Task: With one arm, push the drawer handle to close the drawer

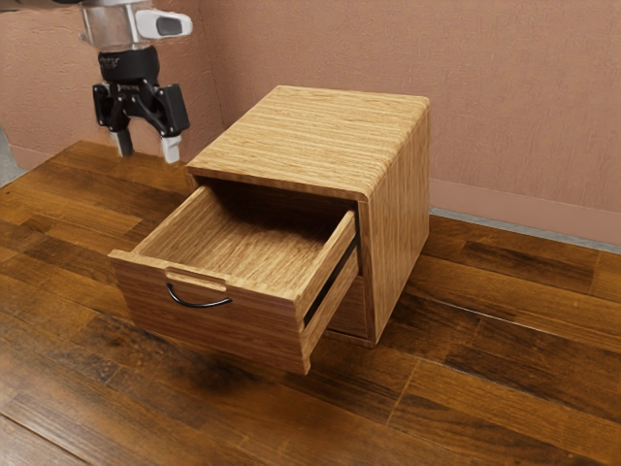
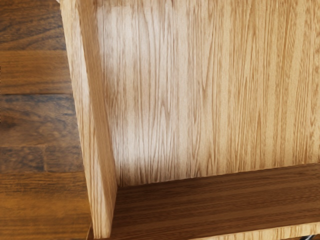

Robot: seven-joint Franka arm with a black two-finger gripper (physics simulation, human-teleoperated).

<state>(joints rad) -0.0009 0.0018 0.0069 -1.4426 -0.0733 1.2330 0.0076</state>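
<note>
My gripper (image 1: 147, 149) hangs in the air at the exterior view's upper left, fingers apart and nothing between them, away from the handle. The upper drawer (image 1: 212, 318) of the light wooden cabinet (image 1: 309, 136) stands pulled far out and its inside is bare. A curved black handle (image 1: 199, 303) is fixed to the drawer's front. In the wrist view the drawer's floor (image 2: 210, 90), one side wall (image 2: 90, 120) and the front panel's inner face (image 2: 215, 205) lie below my hand.
The cabinet stands on a dark plank table (image 1: 466, 379), whose planks (image 2: 35, 120) also run beside the drawer in the wrist view. A pinkish wall (image 1: 524, 97) rises behind the cabinet. Below the open drawer is a lower front section of the cabinet.
</note>
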